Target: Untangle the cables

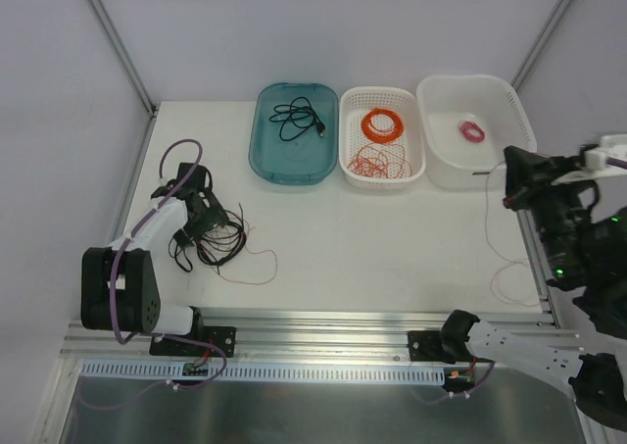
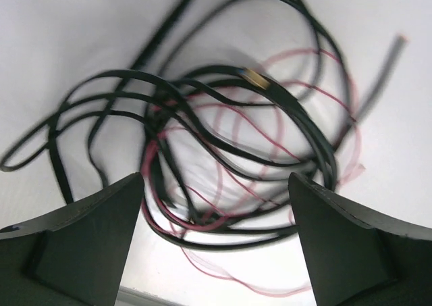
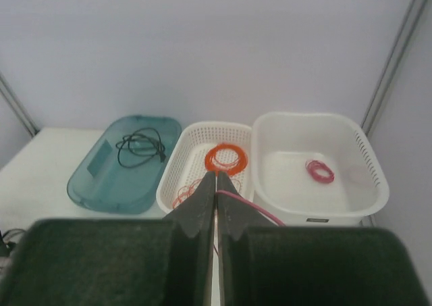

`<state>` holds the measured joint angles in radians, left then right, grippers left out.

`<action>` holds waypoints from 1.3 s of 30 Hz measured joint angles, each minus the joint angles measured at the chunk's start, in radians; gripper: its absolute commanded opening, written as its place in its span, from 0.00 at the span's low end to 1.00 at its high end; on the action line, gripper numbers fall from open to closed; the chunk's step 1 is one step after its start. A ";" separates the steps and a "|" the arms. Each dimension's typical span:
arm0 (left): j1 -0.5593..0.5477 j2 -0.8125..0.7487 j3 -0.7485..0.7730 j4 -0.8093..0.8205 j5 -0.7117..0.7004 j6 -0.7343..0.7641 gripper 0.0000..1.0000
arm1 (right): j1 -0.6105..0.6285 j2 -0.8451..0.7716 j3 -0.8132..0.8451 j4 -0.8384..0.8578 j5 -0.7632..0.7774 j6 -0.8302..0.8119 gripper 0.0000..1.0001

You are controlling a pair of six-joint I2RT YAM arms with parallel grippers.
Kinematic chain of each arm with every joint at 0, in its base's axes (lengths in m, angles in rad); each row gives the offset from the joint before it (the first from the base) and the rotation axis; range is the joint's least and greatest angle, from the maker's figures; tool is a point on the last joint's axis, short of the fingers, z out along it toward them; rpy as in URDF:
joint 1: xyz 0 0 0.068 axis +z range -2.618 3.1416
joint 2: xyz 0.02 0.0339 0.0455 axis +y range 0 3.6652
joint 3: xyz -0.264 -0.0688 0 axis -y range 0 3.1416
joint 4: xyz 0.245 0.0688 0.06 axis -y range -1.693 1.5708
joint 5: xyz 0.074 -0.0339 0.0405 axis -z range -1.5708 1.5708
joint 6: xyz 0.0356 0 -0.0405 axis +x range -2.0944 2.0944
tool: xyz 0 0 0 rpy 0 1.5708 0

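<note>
The cables (image 1: pixel 220 243) lie in a loose clump on the white table at the left: a black cord (image 2: pixel 202 83) tangled with a thin pinkish-red wire (image 2: pixel 223 127). My left gripper (image 1: pixel 201 226) hangs right over the clump. Its jaws (image 2: pixel 216 179) are open, one finger on either side of the lower loops, gripping nothing. At the far right, raised off the table, my right gripper (image 1: pixel 509 174) is shut (image 3: pixel 216 184) on a thin pink wire (image 3: pixel 253 208). That wire hangs down to the table (image 1: pixel 489 214) and ends in a loose loop near the right edge.
Three containers line the back. A teal tray (image 1: pixel 257 140) holds a black cable (image 1: pixel 297 119). A white mesh basket (image 1: pixel 347 140) holds an orange ring coil (image 1: pixel 383 124) and loose orange wire (image 1: pixel 377 163). A white tub (image 1: pixel 431 121) holds a small pink coil (image 1: pixel 472 130).
</note>
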<state>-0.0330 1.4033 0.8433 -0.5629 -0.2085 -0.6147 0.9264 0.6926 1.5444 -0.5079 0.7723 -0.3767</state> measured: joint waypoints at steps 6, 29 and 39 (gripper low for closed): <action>-0.127 -0.123 0.002 0.000 0.113 0.058 0.94 | -0.012 0.116 -0.166 -0.028 -0.086 0.140 0.01; -0.150 -0.687 -0.194 0.101 0.389 0.296 0.99 | -0.489 0.455 -0.840 -0.061 -0.588 0.660 0.34; -0.150 -0.657 -0.200 0.135 0.396 0.320 0.99 | -0.497 0.551 -0.840 -0.073 -0.610 0.729 0.69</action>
<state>-0.1825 0.7464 0.6437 -0.4278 0.1871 -0.2943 0.4294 1.2434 0.7044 -0.5808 0.1627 0.3523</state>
